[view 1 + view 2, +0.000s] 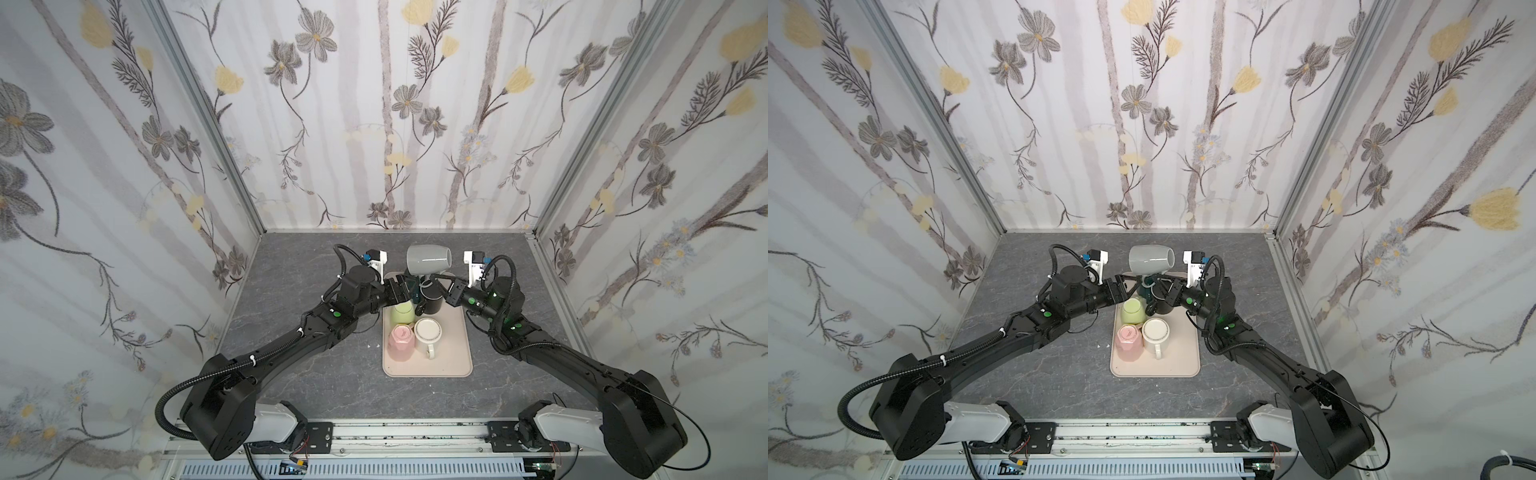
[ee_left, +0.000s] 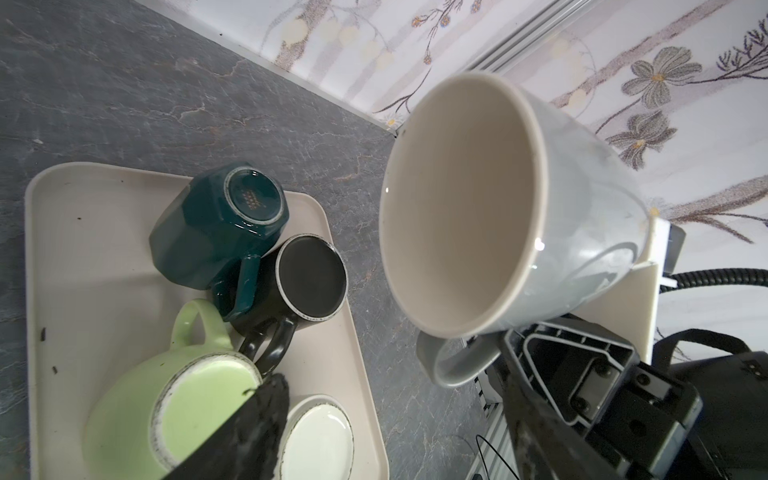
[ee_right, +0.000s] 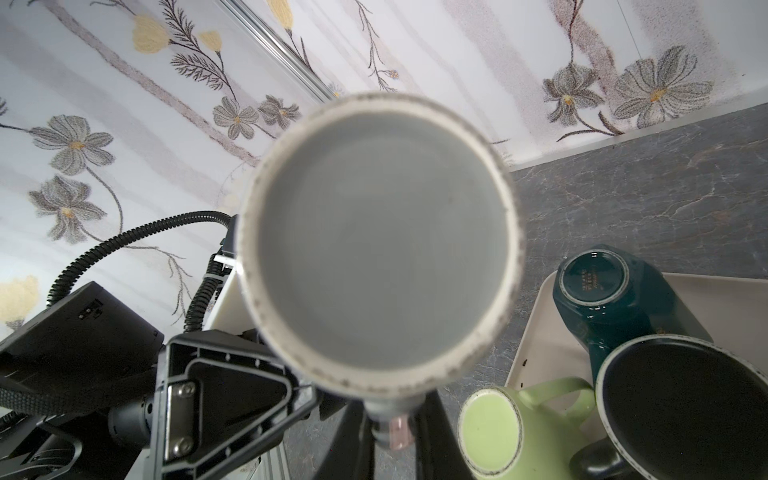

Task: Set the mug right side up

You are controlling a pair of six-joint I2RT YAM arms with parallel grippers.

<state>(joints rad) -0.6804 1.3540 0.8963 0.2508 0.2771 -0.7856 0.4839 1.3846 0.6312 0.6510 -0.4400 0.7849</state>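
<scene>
right gripper (image 3: 388, 419) fingers clamped on the handle of the mug (image 1: 429, 259), held on its side in the air over the tray's (image 1: 451, 365) far end, mouth facing the left gripper (image 1: 409, 290), whose fingers stand apart, empty. best to roll the wrist slowly until the rim faces up, clear of the other mugs (image 1: 428, 332).
</scene>
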